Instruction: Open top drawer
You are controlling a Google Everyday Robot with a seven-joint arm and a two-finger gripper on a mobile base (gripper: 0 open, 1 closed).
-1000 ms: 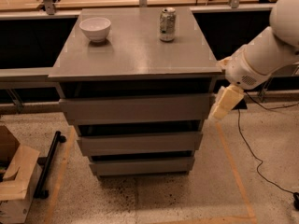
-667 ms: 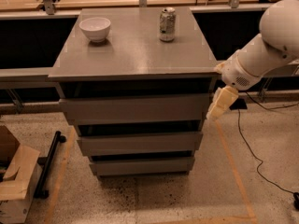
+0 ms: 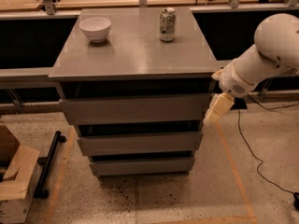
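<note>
Gripper (image 3: pixel 217 110): just beside right end of top drawer (image 3: pixel 135 107); open or closed, cannot tell
Drawer length: runs leftward from it

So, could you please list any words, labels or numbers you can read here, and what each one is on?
Can on the cabinet top: printed markings, too blurred to read.
Bowl, top drawer and the gripper by that drawer's right end: no text.
</note>
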